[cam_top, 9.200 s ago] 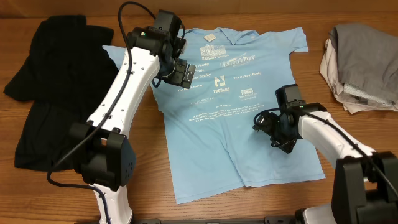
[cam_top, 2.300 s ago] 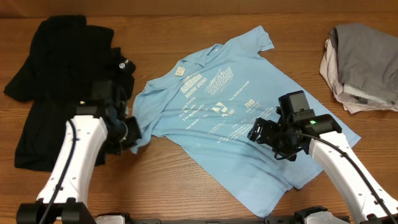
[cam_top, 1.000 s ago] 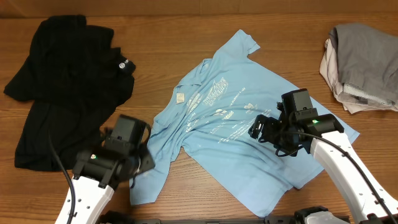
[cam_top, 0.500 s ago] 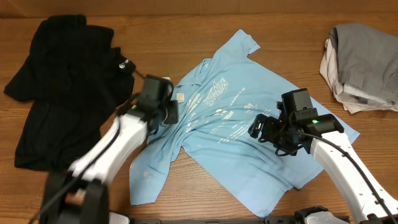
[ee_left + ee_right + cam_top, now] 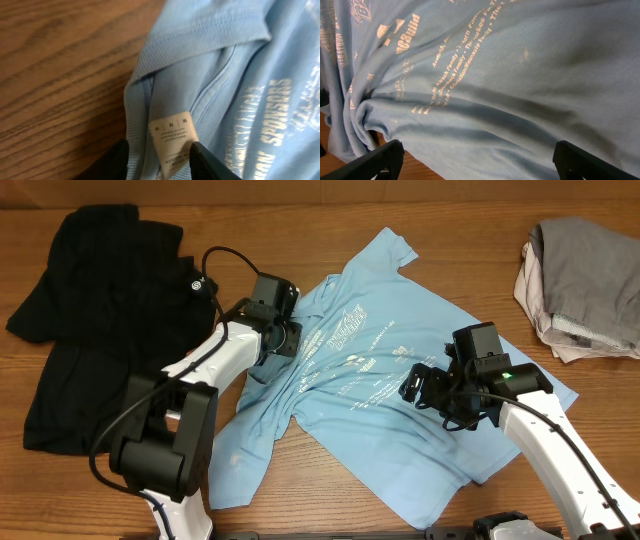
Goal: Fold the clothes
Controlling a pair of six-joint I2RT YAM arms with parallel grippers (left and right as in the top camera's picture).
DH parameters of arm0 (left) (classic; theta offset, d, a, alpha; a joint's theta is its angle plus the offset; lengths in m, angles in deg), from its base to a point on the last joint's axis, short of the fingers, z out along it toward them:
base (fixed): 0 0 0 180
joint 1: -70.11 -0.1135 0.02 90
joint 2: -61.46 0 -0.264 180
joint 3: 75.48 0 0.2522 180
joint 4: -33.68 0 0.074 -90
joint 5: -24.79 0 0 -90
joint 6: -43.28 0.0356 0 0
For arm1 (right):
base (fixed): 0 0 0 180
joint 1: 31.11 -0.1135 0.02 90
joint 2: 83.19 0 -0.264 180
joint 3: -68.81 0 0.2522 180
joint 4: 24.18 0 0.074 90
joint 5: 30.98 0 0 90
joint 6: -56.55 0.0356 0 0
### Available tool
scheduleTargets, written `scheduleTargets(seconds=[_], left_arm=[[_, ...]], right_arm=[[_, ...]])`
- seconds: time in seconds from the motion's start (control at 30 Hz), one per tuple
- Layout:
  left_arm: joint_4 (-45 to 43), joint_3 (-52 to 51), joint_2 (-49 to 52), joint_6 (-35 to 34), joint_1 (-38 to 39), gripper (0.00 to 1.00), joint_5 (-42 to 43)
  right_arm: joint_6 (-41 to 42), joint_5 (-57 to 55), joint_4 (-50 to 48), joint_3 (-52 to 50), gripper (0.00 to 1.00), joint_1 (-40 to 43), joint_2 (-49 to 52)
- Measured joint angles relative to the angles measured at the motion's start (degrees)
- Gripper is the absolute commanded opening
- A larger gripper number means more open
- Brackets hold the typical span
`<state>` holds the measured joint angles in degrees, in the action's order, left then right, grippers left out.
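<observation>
Overhead and wrist views. A brown wood-grain desk (image 5: 330, 220) fills the overhead view. A black shirt (image 5: 90, 310) lies spread at the left end. A heap of grey and beige garments (image 5: 585, 280) sits at the far right, well apart from the rest.

Compared with a second ago, the left arm has swung from the near left corner up to the collar (image 5: 200, 35) of the T-shirt (image 5: 400, 420). The left pincer (image 5: 283, 340) now hangs over the neck opening. Its fingers (image 5: 122, 155) stand apart, open, with the white label (image 5: 172, 137) lying flat between them. The right pincer (image 5: 425, 388) has not moved. It is spread wide open just above the printed chest, gripping nothing.

Nine seconds ago the T-shirt lay squared to the desk, hem toward the robot. Now it lies at the desk's middle, turned on a diagonal. The collar points left, one sleeve reaches toward the far edge, the other trails to the near left, and the hem runs to the near right. The cloth is light blue, printed side up, with rows of small white lettering. Soft ridges bunch between collar and chest, and the lower half lies smoother.
</observation>
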<state>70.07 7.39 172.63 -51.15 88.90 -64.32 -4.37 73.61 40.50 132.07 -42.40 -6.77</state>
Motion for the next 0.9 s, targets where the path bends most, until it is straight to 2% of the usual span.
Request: scheduleTargets(seconds=[0.2, 0.3, 0.37, 0.4, 0.43, 0.67, 0.8, 0.9], left_arm=[[0.0, 0.4, 2.3, 1.7, 0.0, 0.39, 0.4], [-0.1, 0.5, 2.3, 1.9, 0.0, 0.34, 0.4], [-0.2, 0.5, 2.3, 1.9, 0.0, 0.24, 0.4], [-0.2, 0.5, 2.3, 2.2, 0.0, 0.09, 0.6], [-0.2, 0.5, 2.3, 2.1, 0.0, 0.04, 0.6], [-0.2, 0.6, 2.3, 2.2, 0.1, 0.04, 0.4], [-0.2, 0.7, 2.3, 1.2, 0.3, 0.04, -2.4], [-0.2, 0.7, 2.2, 0.1, 0.1, 0.08, -5.8]], right_arm=[[0.0, 0.0, 0.0, 0.0, 1.0, 0.0, 0.0], [0.0, 0.0, 0.0, 0.0, 1.0, 0.0, 0.0], [0.0, 0.0, -0.1, 0.0, 1.0, 0.0, 0.0], [0.0, 0.0, -0.3, 0.0, 1.0, 0.0, 0.0], [0.0, 0.0, -0.3, 0.0, 1.0, 0.0, 0.0], [0.0, 0.0, -0.8, 0.0, 1.0, 0.0, 0.0], [0.0, 0.0, -0.8, 0.0, 1.0, 0.0, 0.0], [0.0, 0.0, -0.8, 0.0, 1.0, 0.0, 0.0]])
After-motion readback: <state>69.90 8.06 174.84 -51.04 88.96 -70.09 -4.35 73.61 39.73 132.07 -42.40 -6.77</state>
